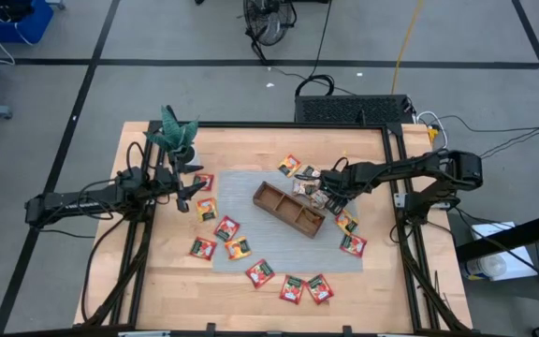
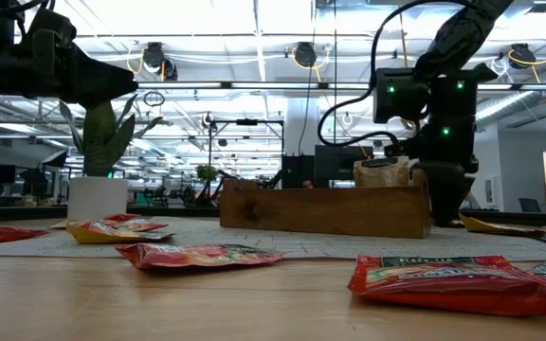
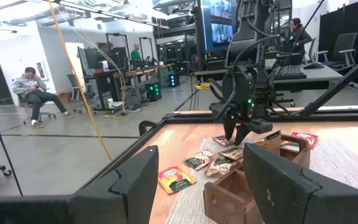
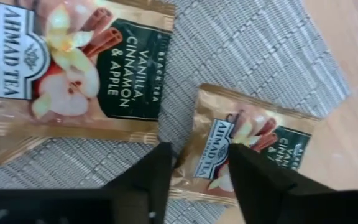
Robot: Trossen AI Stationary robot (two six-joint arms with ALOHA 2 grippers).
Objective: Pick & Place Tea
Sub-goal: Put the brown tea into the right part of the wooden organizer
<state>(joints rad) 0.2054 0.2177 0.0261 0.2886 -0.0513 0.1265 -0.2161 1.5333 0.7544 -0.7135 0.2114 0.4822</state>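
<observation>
Tea sachets (image 1: 226, 227) lie scattered around the wooden tray (image 1: 289, 208) on your grey mat (image 1: 251, 187), most of them red, in an arc from the left side round the near edge to the right. You see the right gripper (image 1: 324, 199) lowered just past the tray's right end, over a small cluster of gold-brown sachets (image 4: 247, 144). In its wrist view the two dark fingers (image 4: 146, 177) stand apart, their tips straddling the edge of one gold vanilla-cinnamon-apple sachet flat on the mat, a second such sachet (image 4: 73, 68) lying beside it. Your left gripper (image 1: 195, 190) waits at the table's left near the potted plant (image 1: 178, 136), its fingers spread wide and holding nothing.
</observation>
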